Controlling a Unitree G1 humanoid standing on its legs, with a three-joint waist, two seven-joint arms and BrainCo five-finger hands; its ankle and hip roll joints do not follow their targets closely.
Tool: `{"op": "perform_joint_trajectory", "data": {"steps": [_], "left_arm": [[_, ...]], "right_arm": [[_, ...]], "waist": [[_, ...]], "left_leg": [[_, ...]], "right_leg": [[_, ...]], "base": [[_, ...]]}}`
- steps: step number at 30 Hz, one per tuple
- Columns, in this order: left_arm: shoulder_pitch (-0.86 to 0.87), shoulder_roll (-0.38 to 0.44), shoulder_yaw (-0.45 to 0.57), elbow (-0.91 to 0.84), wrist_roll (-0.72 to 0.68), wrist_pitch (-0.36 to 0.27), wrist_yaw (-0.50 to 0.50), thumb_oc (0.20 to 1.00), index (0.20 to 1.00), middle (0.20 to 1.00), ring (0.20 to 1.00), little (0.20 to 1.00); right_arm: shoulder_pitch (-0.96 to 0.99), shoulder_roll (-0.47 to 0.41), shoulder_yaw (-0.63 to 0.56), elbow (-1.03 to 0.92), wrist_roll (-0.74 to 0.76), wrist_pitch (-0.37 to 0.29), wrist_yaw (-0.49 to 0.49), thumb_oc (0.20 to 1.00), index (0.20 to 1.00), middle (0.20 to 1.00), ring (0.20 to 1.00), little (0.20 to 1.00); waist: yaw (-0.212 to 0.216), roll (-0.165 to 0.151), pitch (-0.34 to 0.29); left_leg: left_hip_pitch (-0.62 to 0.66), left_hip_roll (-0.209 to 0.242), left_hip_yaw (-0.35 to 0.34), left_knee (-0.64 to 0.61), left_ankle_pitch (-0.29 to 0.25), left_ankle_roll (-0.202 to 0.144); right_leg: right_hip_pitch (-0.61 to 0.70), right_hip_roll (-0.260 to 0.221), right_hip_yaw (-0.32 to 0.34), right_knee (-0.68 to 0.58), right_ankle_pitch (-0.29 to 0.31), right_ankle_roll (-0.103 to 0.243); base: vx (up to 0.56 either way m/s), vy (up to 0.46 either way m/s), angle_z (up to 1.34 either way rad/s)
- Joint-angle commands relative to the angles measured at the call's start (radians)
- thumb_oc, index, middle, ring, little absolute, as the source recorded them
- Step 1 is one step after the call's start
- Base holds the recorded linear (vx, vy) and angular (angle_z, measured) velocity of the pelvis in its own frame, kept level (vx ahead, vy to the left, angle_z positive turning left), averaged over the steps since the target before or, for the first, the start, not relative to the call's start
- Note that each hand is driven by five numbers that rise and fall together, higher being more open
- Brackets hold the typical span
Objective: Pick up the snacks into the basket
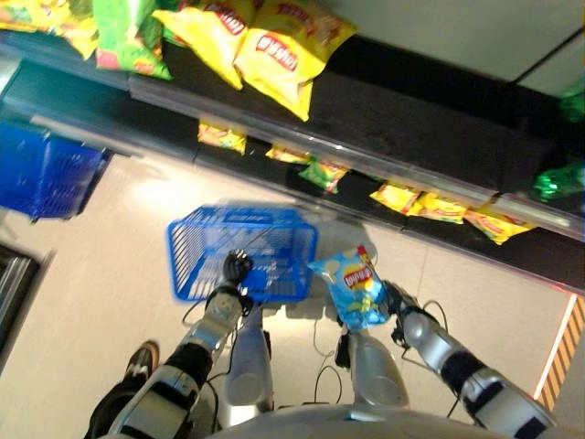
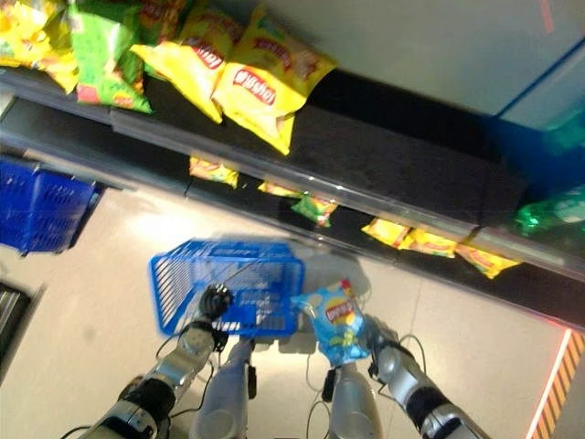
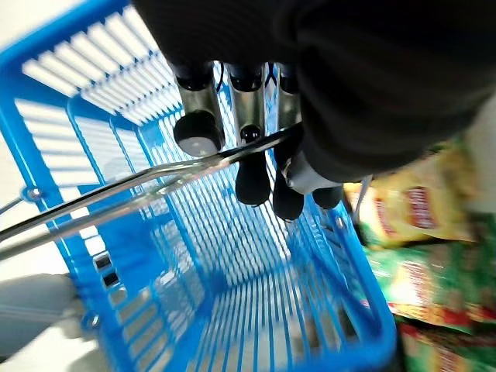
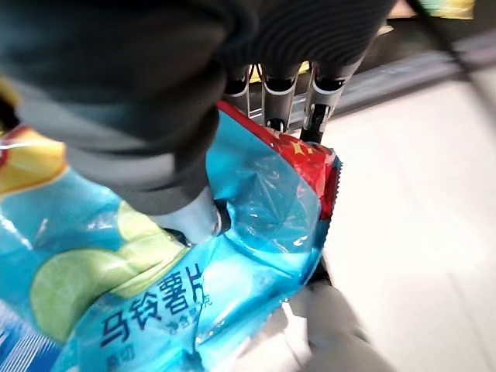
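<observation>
My left hand (image 1: 237, 268) hangs a blue wire basket (image 1: 206, 247) over the floor by its metal handle (image 3: 139, 186), with the fingers (image 3: 252, 167) curled round that handle. The basket's inside looks empty in the left wrist view. To the right of the basket, my right hand (image 1: 395, 300) pinches a light blue snack bag (image 1: 352, 285) between thumb and fingers (image 4: 275, 101). The bag (image 4: 155, 294) is held upright beside the basket's right rim, above the floor.
Dark shelves (image 1: 384, 119) run across the far side, with yellow snack bags (image 1: 274, 46) and green bags (image 1: 128, 37) on top and more small bags (image 1: 439, 206) on a lower shelf. A second blue basket (image 1: 46, 169) stands at the left. A person's shoe (image 1: 139, 361) is at lower left.
</observation>
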Motion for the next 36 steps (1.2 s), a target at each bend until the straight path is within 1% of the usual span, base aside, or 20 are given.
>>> {"op": "perform_joint_trajectory", "data": {"steps": [1,2,3,4,6,13,19,24,28,30,31,32,33,34,36], "left_arm": [[-0.131,-0.070,-0.122,-0.101,-0.069,-0.086,-0.052,0.200,0.200,0.200,0.200,0.200],[-0.147,-0.077,-0.145,-0.117,-0.079,-0.083,-0.061,0.200,0.200,0.200,0.200,0.200],[-0.147,-0.077,-0.145,-0.116,-0.079,-0.083,-0.061,0.200,0.200,0.200,0.200,0.200],[-0.168,-0.088,-0.189,-0.167,-0.100,-0.081,-0.071,0.200,0.200,0.200,0.200,0.200],[-0.178,-0.099,-0.225,-0.218,-0.127,-0.082,-0.085,0.200,0.200,0.200,0.200,0.200],[-0.193,-0.095,-0.260,-0.395,-0.199,-0.085,-0.107,0.200,0.200,0.200,0.200,0.200],[-0.277,-0.100,-0.288,-0.531,-0.270,-0.091,-0.113,0.200,0.200,0.200,0.200,0.200],[-0.313,-0.104,-0.299,-0.643,-0.337,-0.102,-0.116,0.200,0.200,0.200,0.200,0.200],[-0.323,-0.113,-0.305,-0.675,-0.356,-0.103,-0.107,0.200,0.200,0.200,0.200,0.200],[-0.322,-0.115,-0.305,-0.694,-0.383,-0.108,-0.097,0.200,0.200,0.200,0.200,0.200],[-0.322,-0.120,-0.305,-0.695,-0.394,-0.107,-0.093,0.200,0.200,0.200,0.200,0.200],[-0.323,-0.120,-0.305,-0.695,-0.395,-0.107,-0.093,0.200,0.200,0.200,0.200,0.200],[-0.326,-0.131,-0.308,-0.693,-0.424,-0.106,-0.087,0.200,0.200,0.200,0.200,0.200],[-0.330,-0.134,-0.308,-0.699,-0.433,-0.108,-0.088,0.200,0.200,0.200,0.200,0.200],[-0.331,-0.138,-0.305,-0.716,-0.460,-0.108,-0.092,0.200,0.200,0.200,0.200,0.200]], "right_arm": [[-0.131,0.049,0.045,0.077,0.007,0.004,-0.034,0.200,0.200,0.200,0.200,0.200],[-0.166,0.064,0.053,0.105,0.018,0.003,-0.040,0.200,0.200,0.200,0.200,0.200],[-0.166,0.064,0.053,0.105,0.018,0.002,-0.040,0.200,0.200,0.200,0.200,0.200],[-0.219,0.092,0.060,0.146,0.043,0.007,-0.052,0.200,0.200,0.200,0.200,0.200],[-0.263,0.119,0.063,0.168,0.068,0.005,-0.058,0.200,0.200,0.200,0.200,0.200],[-0.350,0.134,0.063,0.216,0.088,-0.003,-0.073,0.200,0.200,0.200,0.200,0.200],[-0.426,0.114,0.053,0.245,0.117,-0.006,-0.082,0.200,0.200,0.200,0.200,0.200],[-0.511,0.078,0.042,0.301,0.128,-0.004,-0.089,0.200,0.200,0.200,0.200,0.200],[-0.549,0.052,0.037,0.335,0.123,0.003,-0.105,0.200,0.200,0.200,0.200,0.200],[-0.581,0.033,0.030,0.374,0.104,0.016,-0.136,0.209,0.209,0.209,0.209,0.209],[-0.582,0.025,0.019,0.382,0.107,0.020,-0.144,0.391,0.391,0.391,0.391,0.391],[-0.582,0.024,0.019,0.382,0.107,0.019,-0.145,0.693,0.693,0.693,0.693,0.693],[-0.592,0.016,0.016,0.404,0.101,0.029,-0.141,0.479,0.479,0.479,0.479,0.479],[-0.599,0.015,0.017,0.407,0.098,0.032,-0.141,0.200,0.200,0.200,0.200,0.200],[-0.614,0.003,0.012,0.412,0.100,0.035,-0.144,0.200,0.200,0.200,0.200,0.200]], "waist": [[0.017,0.004,0.002],[0.021,0.005,0.007],[0.021,0.005,0.007],[0.032,0.012,0.018],[0.040,0.017,0.032],[0.067,0.034,0.064],[0.077,0.048,0.096],[0.097,0.066,0.097],[0.109,0.076,0.097],[0.120,0.087,0.097],[0.123,0.090,0.097],[0.124,0.090,0.097],[0.133,0.098,0.097],[0.134,0.102,0.097],[0.140,0.109,0.097]], "left_leg": [[-0.051,-0.056,0.009,0.000,-0.022,0.003],[-0.057,-0.055,0.009,0.000,-0.021,0.002],[-0.057,-0.055,0.009,0.000,-0.021,0.002],[-0.068,-0.055,0.008,0.000,-0.017,0.001],[-0.080,-0.054,0.007,0.000,-0.013,0.000],[-0.104,-0.059,0.006,0.000,-0.009,0.000],[-0.129,-0.066,0.001,0.000,-0.004,-0.002],[-0.166,-0.074,-0.002,0.000,0.001,-0.002],[-0.191,-0.078,-0.005,0.000,0.005,-0.003],[-0.216,-0.084,-0.009,0.000,0.008,-0.001],[-0.226,-0.087,-0.010,0.000,0.009,0.000],[-0.227,-0.087,-0.010,0.000,0.009,0.000],[-0.246,-0.093,-0.014,0.000,0.012,0.001],[-0.254,-0.094,-0.016,0.000,0.012,0.001],[-0.280,-0.099,-0.022,0.000,0.016,0.002]], "right_leg": [[-0.050,-0.053,0.010,0.005,0.029,0.081],[-0.056,-0.053,0.009,0.005,0.030,0.081],[-0.056,-0.053,0.009,0.005,0.030,0.081],[-0.064,-0.055,0.005,0.005,0.033,0.081],[-0.074,-0.058,0.003,0.005,0.038,0.082],[-0.096,-0.061,0.001,0.005,0.044,0.082],[-0.117,-0.070,-0.009,0.005,0.052,0.085],[-0.149,-0.075,-0.014,0.005,0.062,0.088],[-0.170,-0.080,-0.017,0.005,0.065,0.089],[-0.194,-0.084,-0.022,0.005,0.072,0.090],[-0.201,-0.087,-0.024,0.005,0.074,0.091],[-0.202,-0.087,-0.024,0.005,0.074,0.091],[-0.217,-0.091,-0.028,0.005,0.078,0.093],[-0.224,-0.092,-0.030,0.005,0.079,0.094],[-0.247,-0.094,-0.034,0.005,0.083,0.094]], "base": [[-0.04,-0.007,0.11],[-0.02,-0.003,0.08],[-0.04,-0.012,0.09],[-0.04,-0.008,0.07],[-0.04,-0.013,0.05],[-0.01,-0.002,0.01],[-0.04,-0.004,0.04],[-0.02,0.006,0.05],[-0.02,0.004,0.02],[-0.04,0.006,0.08],[-0.02,0.008,0.09],[-0.04,0.004,0.09],[-0.04,0.008,0.10],[-0.05,0.015,0.09],[-0.03,0.004,0.07]]}}
